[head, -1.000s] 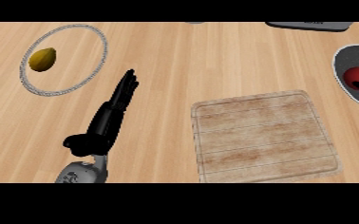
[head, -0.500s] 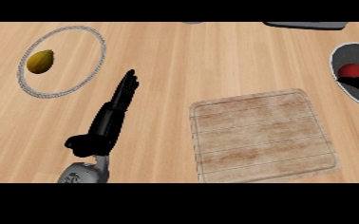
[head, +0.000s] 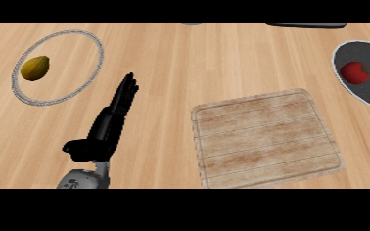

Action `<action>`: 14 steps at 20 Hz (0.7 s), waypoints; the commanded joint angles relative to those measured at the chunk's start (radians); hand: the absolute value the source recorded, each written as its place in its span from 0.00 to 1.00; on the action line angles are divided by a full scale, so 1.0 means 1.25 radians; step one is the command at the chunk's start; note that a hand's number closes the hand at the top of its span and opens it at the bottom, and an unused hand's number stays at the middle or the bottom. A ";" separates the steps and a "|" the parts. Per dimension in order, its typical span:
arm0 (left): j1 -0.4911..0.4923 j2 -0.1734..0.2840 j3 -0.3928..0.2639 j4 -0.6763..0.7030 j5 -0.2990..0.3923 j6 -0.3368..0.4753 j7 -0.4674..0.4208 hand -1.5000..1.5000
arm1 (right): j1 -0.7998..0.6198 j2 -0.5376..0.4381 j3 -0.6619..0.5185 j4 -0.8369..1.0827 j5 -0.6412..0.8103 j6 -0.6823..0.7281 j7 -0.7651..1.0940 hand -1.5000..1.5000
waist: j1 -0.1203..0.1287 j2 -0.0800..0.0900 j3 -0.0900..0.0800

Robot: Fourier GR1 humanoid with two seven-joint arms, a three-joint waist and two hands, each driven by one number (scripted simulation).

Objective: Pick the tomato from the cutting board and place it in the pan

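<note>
Covering the whole view, pale wood-grain surface (head: 188,63); no room visible beyond it. Landmark: cutting board (head: 266,138), worn wood, lying flat with nothing on it. Up and right of the board, tomato (head: 354,71) sits inside the pan (head: 339,61), cut by the frame edge. Left of the board, left hand (head: 112,120), fingers straight and pressed together, holding nothing. Far left of the board, wire-rimmed plate (head: 99,54) with a yellow-brown fruit (head: 34,67) inside. Right hand out of frame.
</note>
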 commanded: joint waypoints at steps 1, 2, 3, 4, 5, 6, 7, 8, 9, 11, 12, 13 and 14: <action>0.018 0.015 0.011 -0.035 0.010 -0.004 0.013 0.50 | 0.058 -0.043 -0.040 0.024 -0.044 0.137 -0.049 0.00 | -0.007 -0.005 0.001; 0.010 0.004 -0.001 -0.019 -0.003 0.002 0.009 0.50 | 0.045 -0.050 -0.033 0.028 -0.039 0.180 -0.028 0.00 | -0.007 -0.004 0.001; 0.014 0.007 0.005 -0.004 0.004 -0.007 -0.002 0.50 | 0.037 -0.085 -0.040 0.027 -0.047 0.237 -0.019 0.00 | -0.011 -0.004 0.000; 0.031 0.008 0.009 -0.023 0.010 -0.004 -0.001 0.50 | 0.077 -0.079 -0.043 0.031 -0.051 0.271 -0.060 0.00 | -0.013 -0.006 0.001; 0.014 0.020 0.021 -0.014 0.008 -0.010 -0.007 0.50 | 0.078 -0.089 -0.035 0.024 -0.045 0.293 -0.056 0.00 | -0.014 -0.006 0.000; 0.033 0.010 0.005 -0.034 0.004 -0.005 -0.003 0.50 | 0.103 -0.082 -0.028 0.017 -0.039 0.304 -0.090 0.00 | -0.008 -0.005 0.002; 0.005 0.006 0.018 -0.002 0.003 0.001 -0.004 0.50 | 0.103 -0.077 -0.027 0.007 -0.041 0.328 -0.100 0.00 | -0.019 -0.007 0.000; 0.022 0.027 0.022 -0.045 0.008 -0.006 0.016 0.50 | 0.135 -0.079 -0.018 0.004 -0.033 0.346 -0.125 0.00 | -0.013 -0.008 0.002; 0.025 0.014 0.016 -0.009 0.013 -0.014 -0.008 0.50 | 0.138 -0.088 -0.023 -0.002 -0.039 0.351 -0.126 0.00 | -0.018 -0.005 0.002; 0.040 0.016 0.021 -0.005 0.009 -0.009 -0.016 0.50 | 0.165 -0.076 -0.019 -0.015 -0.041 0.369 -0.151 0.00 | -0.022 -0.009 0.000; 0.038 0.011 0.009 -0.021 0.007 -0.013 -0.014 0.50 | 0.175 -0.066 -0.021 -0.022 -0.044 0.348 -0.161 0.00 | -0.020 -0.009 0.001; 0.005 0.009 0.021 -0.001 0.008 -0.006 0.001 0.50 | 0.170 -0.093 -0.013 -0.029 -0.038 0.375 -0.146 0.00 | -0.025 -0.007 0.001; 0.032 0.008 0.007 -0.018 -0.006 0.000 -0.010 0.50 | 0.166 -0.073 -0.007 -0.043 -0.034 0.353 -0.155 0.00 | -0.014 -0.009 0.001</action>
